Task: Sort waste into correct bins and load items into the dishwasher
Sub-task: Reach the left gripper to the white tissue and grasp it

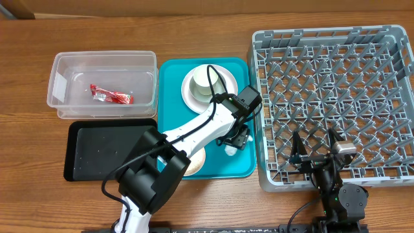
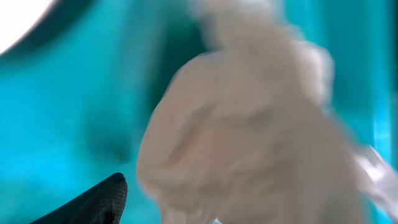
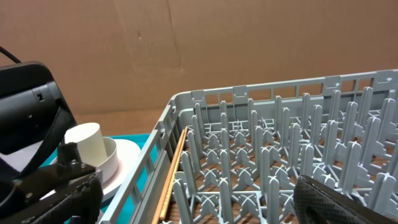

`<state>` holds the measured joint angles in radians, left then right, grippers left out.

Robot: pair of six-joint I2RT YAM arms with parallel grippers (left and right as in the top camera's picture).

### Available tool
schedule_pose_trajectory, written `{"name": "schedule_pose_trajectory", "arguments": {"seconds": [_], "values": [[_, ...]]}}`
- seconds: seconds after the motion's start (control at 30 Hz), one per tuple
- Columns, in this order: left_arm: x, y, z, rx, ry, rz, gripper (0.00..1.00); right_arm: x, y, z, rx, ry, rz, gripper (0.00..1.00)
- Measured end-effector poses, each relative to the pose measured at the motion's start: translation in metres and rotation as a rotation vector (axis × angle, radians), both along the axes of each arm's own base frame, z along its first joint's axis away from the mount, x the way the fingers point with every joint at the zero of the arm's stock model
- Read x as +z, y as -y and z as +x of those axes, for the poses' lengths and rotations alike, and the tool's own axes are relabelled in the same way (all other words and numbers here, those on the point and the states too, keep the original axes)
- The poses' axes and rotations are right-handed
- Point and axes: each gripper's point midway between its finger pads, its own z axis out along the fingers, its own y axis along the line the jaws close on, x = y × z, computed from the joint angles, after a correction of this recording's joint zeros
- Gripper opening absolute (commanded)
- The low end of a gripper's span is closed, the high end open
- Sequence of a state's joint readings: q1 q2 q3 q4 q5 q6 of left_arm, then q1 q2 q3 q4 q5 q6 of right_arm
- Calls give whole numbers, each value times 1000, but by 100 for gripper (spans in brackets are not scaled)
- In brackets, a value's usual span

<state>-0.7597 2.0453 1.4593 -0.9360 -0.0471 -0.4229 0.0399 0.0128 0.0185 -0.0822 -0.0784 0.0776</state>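
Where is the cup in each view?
Overhead: cup upper centre, on the plate at the teal tray's far end.
Left wrist: not in it; a blurred napkin fills the frame over the teal tray.
Right wrist: lower left, upright, left of the rack, with a sliver of teal tray behind it.
Shared landmark: the teal tray, in all three views.

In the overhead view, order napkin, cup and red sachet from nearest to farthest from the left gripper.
1. napkin, right at the left gripper, on the teal tray.
2. cup, at the tray's top end.
3. red sachet, in the clear tub, far left.
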Motion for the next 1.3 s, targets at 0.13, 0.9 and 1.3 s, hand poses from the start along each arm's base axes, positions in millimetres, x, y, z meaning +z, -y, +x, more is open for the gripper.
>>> {"name": "schedule_pose_trajectory", "arguments": {"seconds": [0.13, 0.9, 1.3], "values": [[1, -18, 0, 2, 14, 89, 76, 0, 0, 0, 0, 0, 0, 100], [83, 7, 27, 86, 230, -129, 21, 0, 0, 0, 0, 0, 0, 100], [41, 9, 32, 108, 185, -72, 19, 0, 0, 0, 0, 0, 0, 100]]}}
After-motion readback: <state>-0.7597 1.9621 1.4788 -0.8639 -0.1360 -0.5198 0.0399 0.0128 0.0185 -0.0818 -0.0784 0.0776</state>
